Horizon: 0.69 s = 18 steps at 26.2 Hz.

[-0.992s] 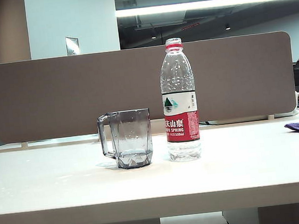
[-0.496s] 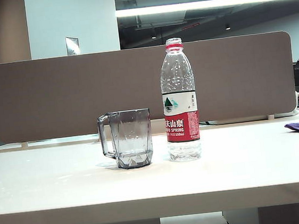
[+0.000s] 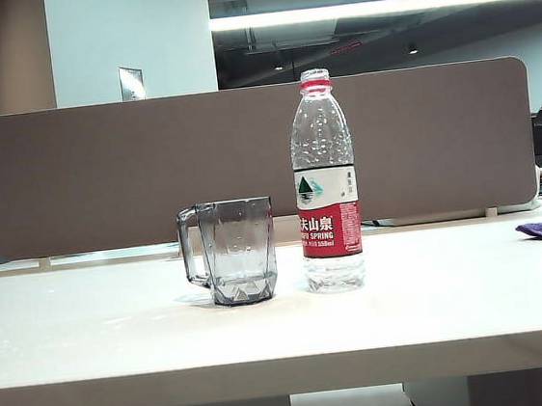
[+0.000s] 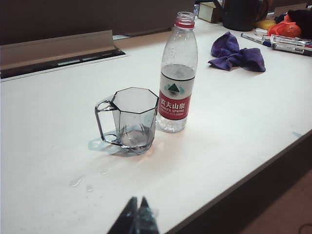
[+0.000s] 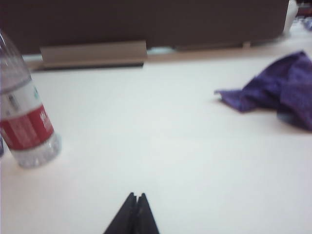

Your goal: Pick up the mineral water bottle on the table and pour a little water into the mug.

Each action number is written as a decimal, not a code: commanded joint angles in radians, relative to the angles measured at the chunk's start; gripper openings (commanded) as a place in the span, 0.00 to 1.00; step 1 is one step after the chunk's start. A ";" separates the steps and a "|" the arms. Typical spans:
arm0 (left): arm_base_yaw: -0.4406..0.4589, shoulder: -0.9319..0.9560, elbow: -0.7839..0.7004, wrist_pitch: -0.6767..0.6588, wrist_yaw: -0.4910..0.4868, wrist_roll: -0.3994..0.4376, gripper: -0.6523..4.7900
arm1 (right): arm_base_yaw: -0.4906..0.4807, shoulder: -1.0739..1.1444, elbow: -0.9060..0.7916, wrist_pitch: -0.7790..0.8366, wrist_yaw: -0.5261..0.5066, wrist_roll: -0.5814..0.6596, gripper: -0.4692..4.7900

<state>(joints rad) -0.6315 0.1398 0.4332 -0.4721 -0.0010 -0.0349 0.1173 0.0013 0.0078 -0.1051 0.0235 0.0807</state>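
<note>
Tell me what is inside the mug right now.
The mug looks almost empty: perhaps a thin film of liquid at its faceted base, though the smoky glass makes that hard to confirm. Nothing else is inside. Both grippers, left and right, are shut and away from it.

Black tapered left gripper (image 4: 137, 210) and right gripper (image 5: 135, 204) (pointed tips).

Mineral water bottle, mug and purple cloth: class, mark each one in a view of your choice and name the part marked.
mineral water bottle (image 3: 331, 235): exterior view, on the red label band.
mug (image 4: 134, 119): left wrist view, on the faceted side wall.
purple cloth (image 5: 273, 95): right wrist view, on its crumpled middle.
</note>
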 commanded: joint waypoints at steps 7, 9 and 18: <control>0.000 0.002 0.003 0.009 0.002 0.000 0.11 | 0.001 -0.001 -0.007 -0.077 0.001 -0.003 0.08; -0.001 0.002 0.003 0.008 0.002 0.000 0.11 | 0.001 -0.001 -0.007 -0.077 0.001 -0.003 0.08; 0.032 -0.087 -0.027 0.016 0.001 0.002 0.11 | 0.001 -0.001 -0.007 -0.077 0.001 -0.002 0.08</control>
<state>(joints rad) -0.6205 0.0685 0.4141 -0.4717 -0.0006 -0.0349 0.1173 0.0013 0.0078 -0.1936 0.0231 0.0811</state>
